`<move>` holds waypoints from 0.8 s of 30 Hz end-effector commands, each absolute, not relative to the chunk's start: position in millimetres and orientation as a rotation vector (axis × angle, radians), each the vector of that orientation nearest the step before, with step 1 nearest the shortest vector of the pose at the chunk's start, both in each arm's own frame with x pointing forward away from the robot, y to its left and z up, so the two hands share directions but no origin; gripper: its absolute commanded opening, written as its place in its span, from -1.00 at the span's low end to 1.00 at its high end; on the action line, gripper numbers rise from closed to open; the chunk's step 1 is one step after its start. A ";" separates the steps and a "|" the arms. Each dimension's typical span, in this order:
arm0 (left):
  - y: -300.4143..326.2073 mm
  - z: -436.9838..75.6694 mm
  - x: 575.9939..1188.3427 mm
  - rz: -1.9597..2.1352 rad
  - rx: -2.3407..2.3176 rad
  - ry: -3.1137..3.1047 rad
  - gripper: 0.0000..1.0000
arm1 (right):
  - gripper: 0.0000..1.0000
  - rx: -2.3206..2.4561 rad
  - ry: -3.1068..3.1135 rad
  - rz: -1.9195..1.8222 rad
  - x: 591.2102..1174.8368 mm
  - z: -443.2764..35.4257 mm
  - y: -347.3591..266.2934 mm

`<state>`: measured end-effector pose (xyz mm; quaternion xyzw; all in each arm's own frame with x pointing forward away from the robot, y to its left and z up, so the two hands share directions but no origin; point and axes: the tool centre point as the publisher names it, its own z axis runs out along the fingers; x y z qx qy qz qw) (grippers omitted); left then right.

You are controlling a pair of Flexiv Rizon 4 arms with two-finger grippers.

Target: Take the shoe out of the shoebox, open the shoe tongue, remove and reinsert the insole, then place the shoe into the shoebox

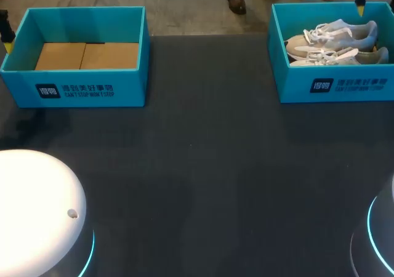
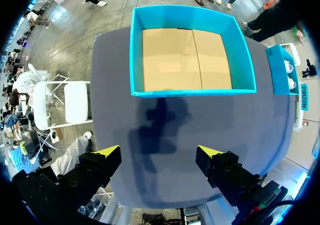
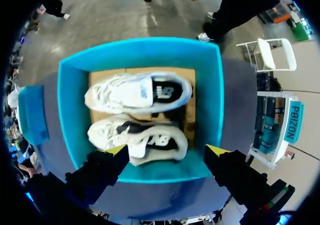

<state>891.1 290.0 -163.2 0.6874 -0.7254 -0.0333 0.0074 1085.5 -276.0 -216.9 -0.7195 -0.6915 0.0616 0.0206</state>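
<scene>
Well — two shoes (image 1: 332, 40) in the shoebox (image 1: 295, 87)

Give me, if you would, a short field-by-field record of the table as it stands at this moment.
left shoebox: open top, no shoe inside, bare cardboard floor
right shoebox: open top, holds two pale shoes lying side by side
near shoe: the one closer to the right gripper
far shoe: beyond it in the same box
left gripper: open, empty, over the table, left shoebox ahead
right gripper: open, empty, right shoebox ahead
task stage: no shoe taken out yet
</scene>
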 end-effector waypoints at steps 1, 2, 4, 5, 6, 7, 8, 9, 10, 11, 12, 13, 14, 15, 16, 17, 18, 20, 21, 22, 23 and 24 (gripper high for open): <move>290.0 -163.0 890.7 -0.107 2.150 -2.269 1.00 | 1.00 -2.259 -2.174 0.092 1026.4 -197.1 -267.0; 290.0 -163.0 890.7 -0.107 2.150 -2.269 1.00 | 1.00 -2.257 -2.175 0.092 1020.0 -193.9 -262.4; 290.0 -163.0 890.7 -0.107 2.150 -2.269 1.00 | 1.00 -2.246 -2.171 0.066 1008.1 -188.7 -253.7; 290.0 -163.0 890.7 -0.107 2.150 -2.269 1.00 | 1.00 -2.249 -2.170 0.067 1002.7 -186.7 -250.2; 290.0 -163.0 890.7 -0.107 2.150 -2.269 1.00 | 1.00 -2.257 -2.164 0.064 997.5 -185.0 -246.5; 290.0 -163.0 890.7 -0.107 2.150 -2.269 1.00 | 1.00 -2.259 -2.155 0.044 992.3 -183.8 -243.1; 290.0 -163.0 890.7 -0.107 2.150 -2.269 1.00 | 1.00 -2.258 -2.151 0.039 987.8 -183.1 -240.1; 290.0 -163.0 890.7 -0.107 2.150 -2.269 1.00 | 1.00 -2.265 -2.143 0.041 983.8 -182.8 -237.3; 290.0 -163.0 890.7 -0.107 2.150 -2.269 1.00 | 1.00 -2.263 -2.134 0.024 979.5 -182.5 -234.4; 290.0 -163.0 890.7 -0.107 2.150 -2.269 1.00 | 1.00 -2.263 -2.131 0.020 975.9 -182.1 -232.5; 290.0 -163.0 890.7 -0.107 2.150 -2.269 1.00 | 1.00 -2.273 -2.124 0.020 972.5 -181.6 -230.6; 290.0 -163.0 890.7 -0.107 2.150 -2.269 1.00 | 1.00 -2.278 -2.119 0.008 969.1 -181.0 -229.1; 290.0 -163.0 890.7 -0.107 2.150 -2.269 1.00 | 1.00 -2.284 -2.114 0.003 966.1 -180.2 -228.0; 290.0 -163.0 890.7 -0.107 2.150 -2.269 1.00 | 1.00 -2.292 -2.111 0.005 963.2 -179.7 -226.7; 290.0 -163.0 890.7 -0.107 2.150 -2.269 1.00 | 1.00 -2.300 -2.112 -0.004 960.1 -179.4 -225.3; 290.0 -163.0 890.7 -0.107 2.150 -2.269 1.00 | 1.00 -2.312 -2.111 -0.006 957.2 -179.3 -223.9; 290.0 -163.0 890.7 -0.107 2.150 -2.269 1.00 | 1.00 -2.318 -2.114 -0.015 954.1 -179.6 -222.4; 290.0 -163.0 890.7 -0.107 2.150 -2.269 1.00 | 1.00 -2.328 -2.116 -0.033 948.0 -180.0 -220.1; 290.0 -163.0 890.7 -0.107 2.150 -2.269 1.00 | 1.00 -2.333 -2.117 -0.047 945.3 -180.1 -219.2; 290.0 -163.0 890.7 -0.107 2.150 -2.269 1.00 | 1.00 -2.339 -2.117 -0.054 942.8 -179.7 -218.3; 290.0 -163.0 890.7 -0.107 2.150 -2.269 1.00 | 1.00 -2.344 -2.119 -0.055 940.6 -179.2 -217.5; 290.0 -163.0 890.7 -0.107 2.150 -2.269 1.00 | 1.00 -2.345 -2.119 -0.056 939.1 -178.7 -216.7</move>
